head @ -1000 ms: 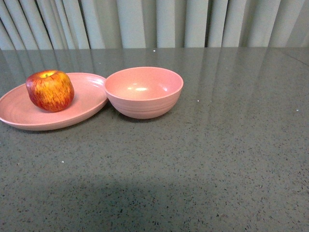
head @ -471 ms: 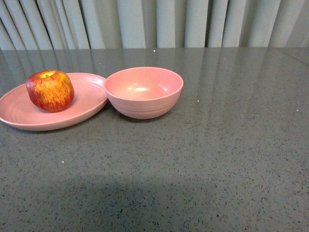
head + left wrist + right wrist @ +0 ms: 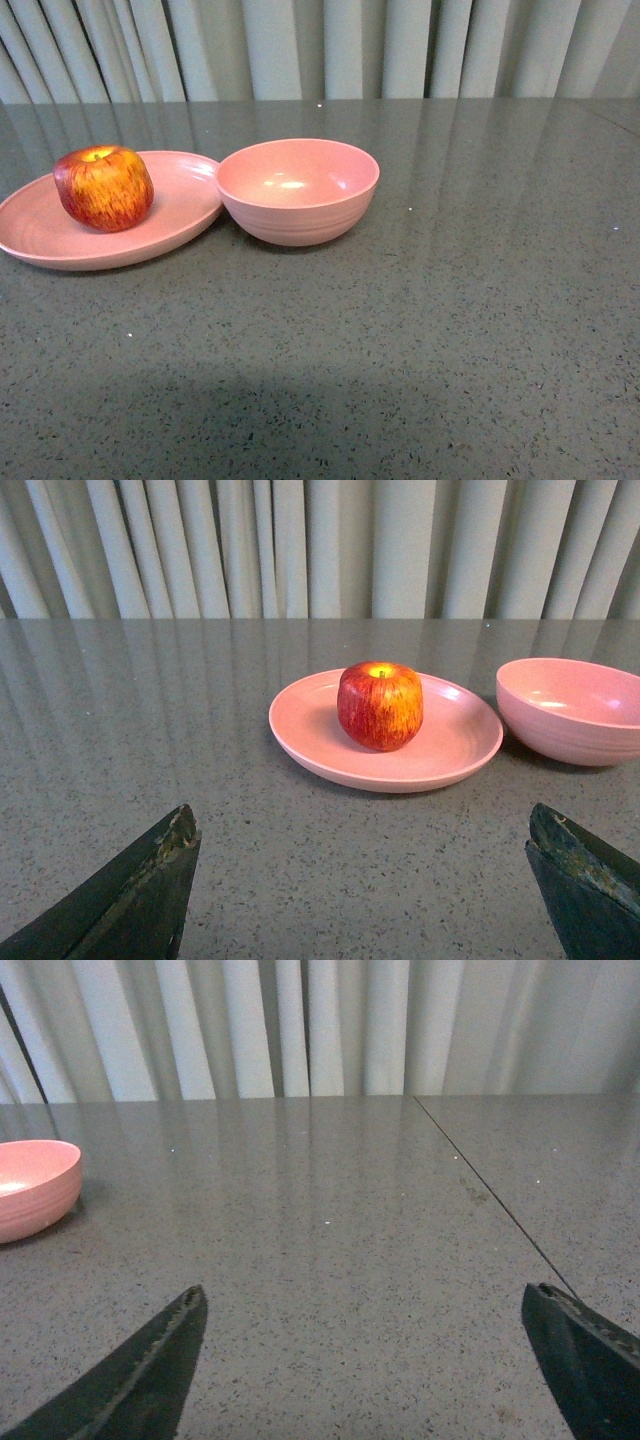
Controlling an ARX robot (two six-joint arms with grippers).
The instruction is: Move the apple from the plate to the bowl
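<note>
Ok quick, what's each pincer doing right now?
Left pincer: open, holding nothing.
Right pincer: open, holding nothing.

The worktop (image 3: 420, 330) is a dark grey, finely speckled slab with a glossy face that mirrors pale vertical stripes along its far part. A darker shaded band lies across its near edge. On the right side a thin straight seam (image 3: 480, 1178) runs from far to near. Two things stand directly on it, both far left: a wide shallow pink oval plate (image 3: 40, 235) and, just to its right, a deep round pink bowl (image 3: 300, 222). Their rims are very close; whether they touch cannot be told.
</note>
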